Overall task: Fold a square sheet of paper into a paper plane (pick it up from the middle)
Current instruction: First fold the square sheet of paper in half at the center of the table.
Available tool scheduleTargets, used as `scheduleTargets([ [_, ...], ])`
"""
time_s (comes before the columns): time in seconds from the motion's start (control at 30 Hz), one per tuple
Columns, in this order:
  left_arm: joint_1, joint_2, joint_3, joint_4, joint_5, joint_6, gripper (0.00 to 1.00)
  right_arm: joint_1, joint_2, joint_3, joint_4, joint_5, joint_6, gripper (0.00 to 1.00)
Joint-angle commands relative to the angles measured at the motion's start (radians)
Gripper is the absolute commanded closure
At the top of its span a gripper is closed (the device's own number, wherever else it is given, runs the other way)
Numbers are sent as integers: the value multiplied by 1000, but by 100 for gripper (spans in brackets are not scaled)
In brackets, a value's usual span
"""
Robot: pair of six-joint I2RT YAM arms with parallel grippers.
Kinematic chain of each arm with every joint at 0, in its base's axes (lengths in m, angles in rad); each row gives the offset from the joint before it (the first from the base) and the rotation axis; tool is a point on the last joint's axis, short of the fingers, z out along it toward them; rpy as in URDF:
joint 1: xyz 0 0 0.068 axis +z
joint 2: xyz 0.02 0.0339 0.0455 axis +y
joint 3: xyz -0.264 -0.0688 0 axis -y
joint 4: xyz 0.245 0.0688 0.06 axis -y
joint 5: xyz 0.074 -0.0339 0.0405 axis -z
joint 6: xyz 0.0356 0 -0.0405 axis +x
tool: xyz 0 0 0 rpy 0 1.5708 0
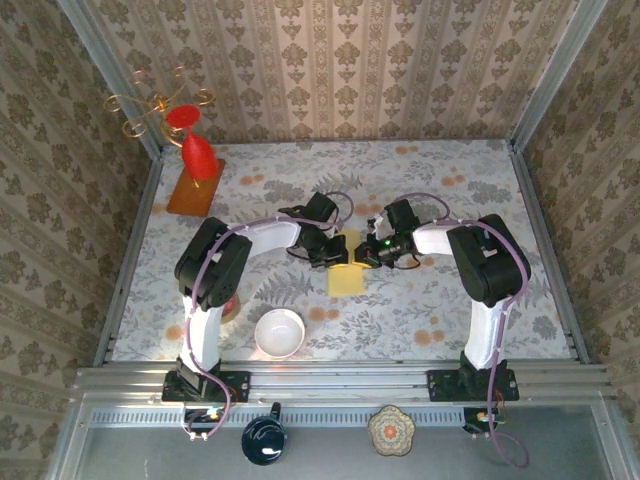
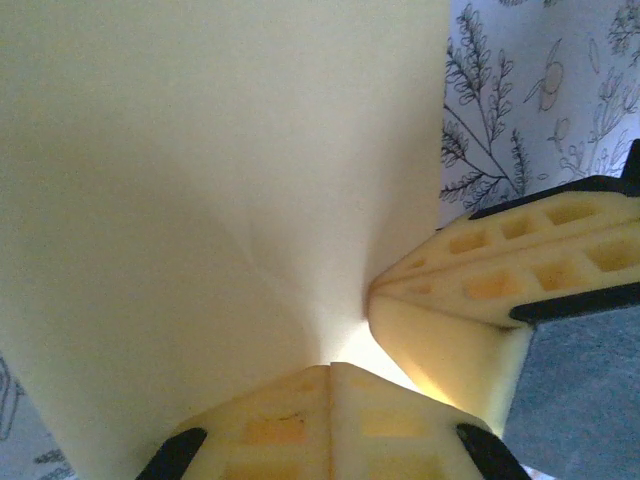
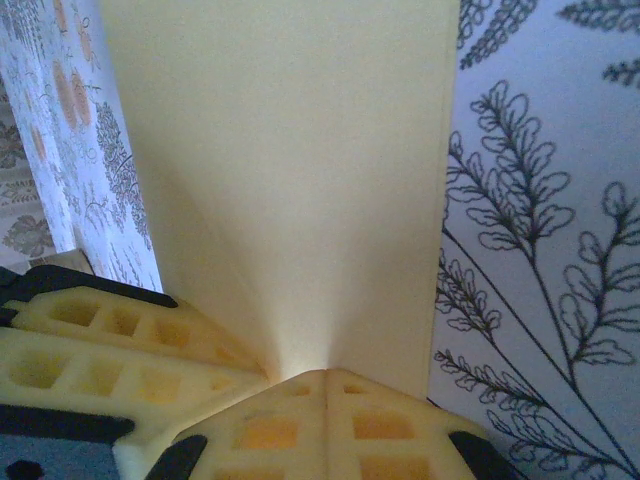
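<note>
Left gripper (image 2: 330, 390) and right gripper (image 3: 325, 385) both clenched on the yellow paper (image 1: 347, 278), tips adjacent; advise raising both level and together, lest it tear

Thin pale yellow paper sheet (image 1: 346, 278): plain, unmarked, showing a narrow rectangular outline. The middle is pinched by left claw (image 2: 330, 385) and right claw (image 3: 327, 385), tips side by side. Soft creases fan out from the pinch, and the rest extends away from both.

**Flowered desk, several things on it**

The desk (image 1: 450, 300) is covered by a pale cloth printed with leaves and orange flowers. A white bowl (image 1: 279, 332) sits near its front edge. An orange-brown board (image 1: 185, 200) lies in the far left corner. A pale yellow sheet of paper (image 1: 347, 278) is at the middle.
</note>
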Motion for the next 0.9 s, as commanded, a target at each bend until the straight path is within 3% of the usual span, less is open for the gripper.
scheduleTargets([
  [0.0, 18, 19, -29, -1, 10, 38, 91, 11, 120, -50, -129, 209, -30, 97],
  [0.3, 114, -3, -185, 118, 106, 102, 91, 6, 138, -57, -136, 218, -21, 97],
  [0.6, 241, -162, -287, 50, 88, 189, 91, 0, 133, -61, -134, 221, -19, 97],
  [0.73, 218, -217, -245, 94, 128, 152, 90, 0, 132, -59, -136, 220, -21, 97],
  [0.87, 135, -160, -180, 180, 142, 85, 90, 1, 134, -58, -135, 220, -21, 97],
])
